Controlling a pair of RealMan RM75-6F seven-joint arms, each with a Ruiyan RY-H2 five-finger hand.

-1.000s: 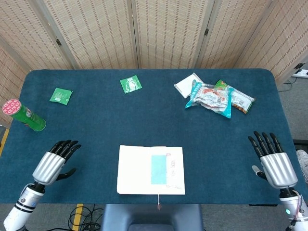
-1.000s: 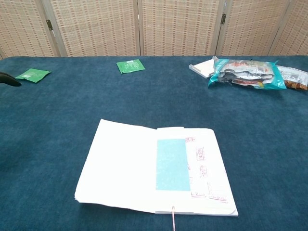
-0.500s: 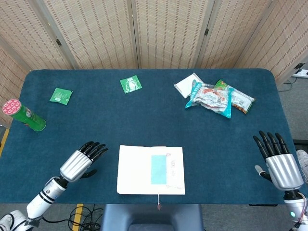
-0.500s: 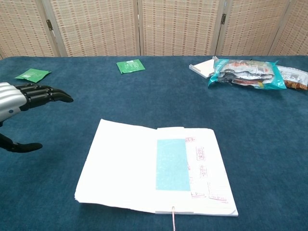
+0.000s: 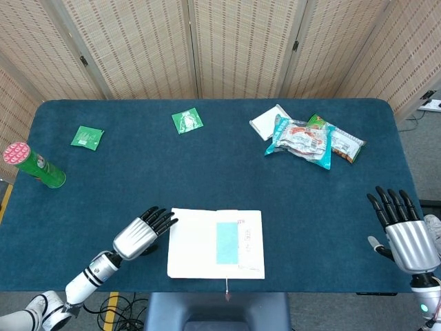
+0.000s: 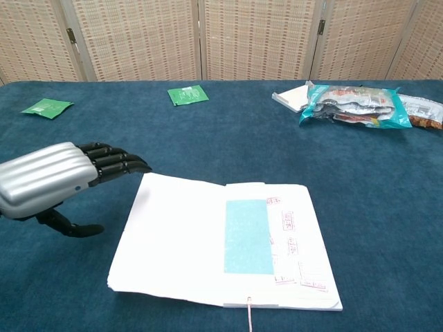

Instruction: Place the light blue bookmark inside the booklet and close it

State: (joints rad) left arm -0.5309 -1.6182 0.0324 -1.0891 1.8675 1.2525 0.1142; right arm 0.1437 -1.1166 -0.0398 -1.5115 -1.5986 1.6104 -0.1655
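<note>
Your left hand [image 5: 141, 234] hovers empty, fingers extended, just beside the open booklet [image 5: 196, 245]'s left edge, placed to fold that page over the light blue bookmark [image 5: 227, 243] lying on the right page.

i count one booklet [image 5: 215, 243], one bookmark [image 5: 227, 243], two green packets [image 5: 187, 121], one can [image 5: 34, 165], two hands [image 5: 138, 235].

A staged test room rather than a home: woven folding screens [image 5: 234, 45] wall off a counter [image 5: 207, 165] under dark blue cloth, with snack packets [image 5: 306, 141] and a green can [image 5: 34, 165] scattered around.
</note>
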